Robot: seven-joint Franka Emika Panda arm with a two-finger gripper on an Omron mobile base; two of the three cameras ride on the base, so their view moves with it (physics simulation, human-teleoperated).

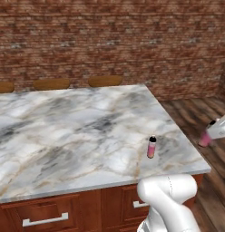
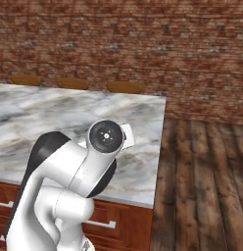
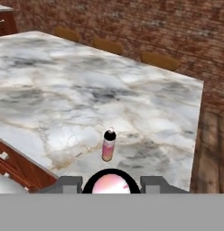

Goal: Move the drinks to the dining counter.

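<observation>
On the veined marble dining counter (image 1: pixel 64 122), one slim pink bottle (image 1: pixel 152 147); jaws clenched around another (image 1: pixel 206 138).

You have one slim pink bottle (image 1: pixel 151 147) with a black cap standing upright near the front right corner of the grey-veined white marble dining counter (image 1: pixel 64 127), while the second pink bottle (image 1: pixel 206 137) hangs tilted in the air inside the counter's right edge.
</observation>
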